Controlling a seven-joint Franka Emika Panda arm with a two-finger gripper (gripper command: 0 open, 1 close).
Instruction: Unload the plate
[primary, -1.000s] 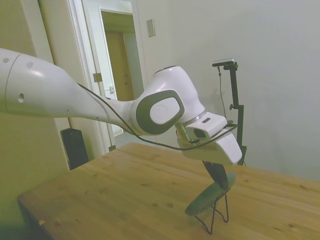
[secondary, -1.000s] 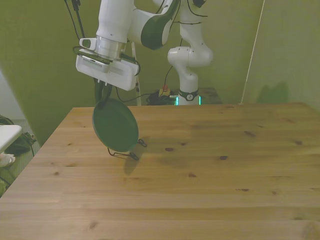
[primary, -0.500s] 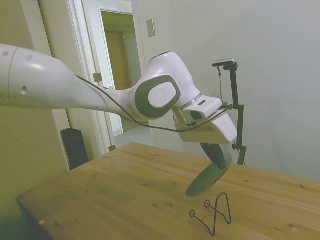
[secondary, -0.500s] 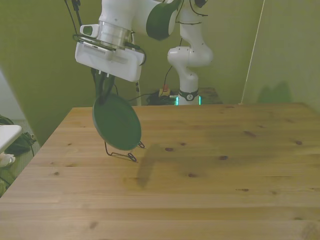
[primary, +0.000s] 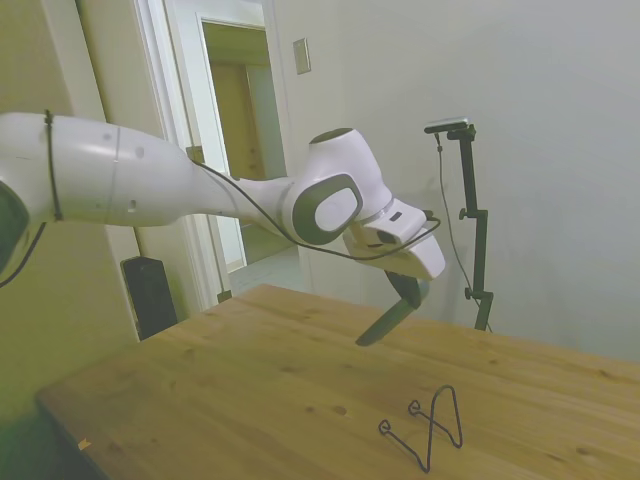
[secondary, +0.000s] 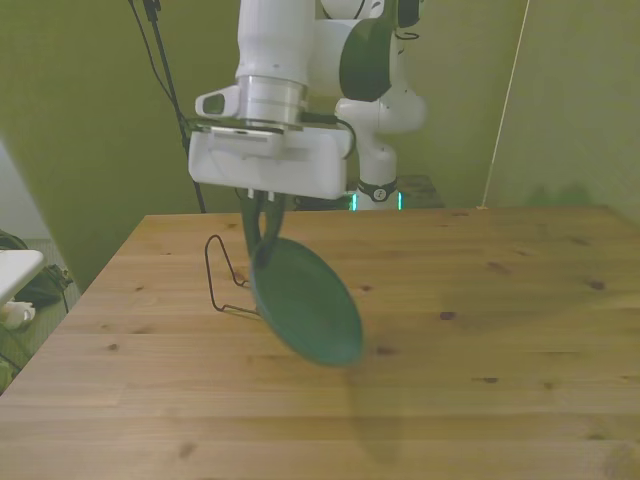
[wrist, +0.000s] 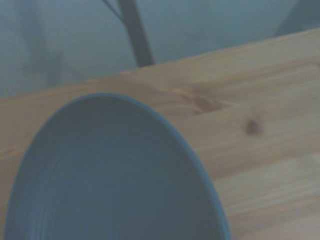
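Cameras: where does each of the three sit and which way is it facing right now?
Side view: off one side of the table, looking across it; the arm enters from picture left, gripper shut on the plate.
Front view: across the table, facing the base; gripper above the wire stand.
Wrist view: looks down at the plate.
All three share the plate.

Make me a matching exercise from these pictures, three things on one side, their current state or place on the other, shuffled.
Things
1. dull grey-green round plate
2. thin black wire stand
3. two-finger gripper

States
A. stands bare on the wooden table
B. shut on a rim
C. held tilted in the air, off the table

Pairs: 1-C, 2-A, 3-B
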